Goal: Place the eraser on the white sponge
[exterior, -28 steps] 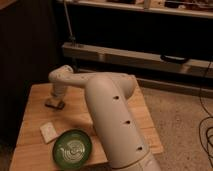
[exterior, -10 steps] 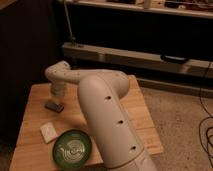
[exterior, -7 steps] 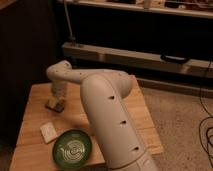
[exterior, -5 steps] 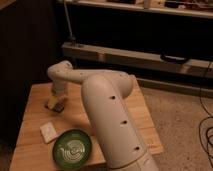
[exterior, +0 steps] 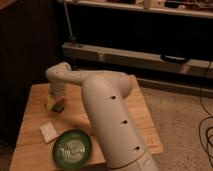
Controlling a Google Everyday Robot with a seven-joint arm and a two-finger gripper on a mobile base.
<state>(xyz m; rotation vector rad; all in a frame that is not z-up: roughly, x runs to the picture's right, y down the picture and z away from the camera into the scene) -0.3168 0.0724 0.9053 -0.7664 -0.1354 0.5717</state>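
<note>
My gripper [exterior: 54, 104] hangs over the left part of the wooden table [exterior: 30, 100], at the end of the white arm [exterior: 107, 115] that reaches across from the right. The eraser [exterior: 59, 107], a small dark block, shows right at the gripper's tip; it is not held but lying on the table. The white sponge [exterior: 48, 131], a small off-white pad, lies flat on the table nearer the front edge, a short way in front of the gripper and a little to its left.
A green plate [exterior: 73, 148] with a pale pattern sits at the table's front edge, right of the sponge. The bulky arm covers the table's middle and right. A dark shelf unit [exterior: 150, 55] stands behind, with cables on the floor at right.
The gripper has shifted only slightly, a little upward, with the dark block staying at its tip. The sponge and plate have not moved.
</note>
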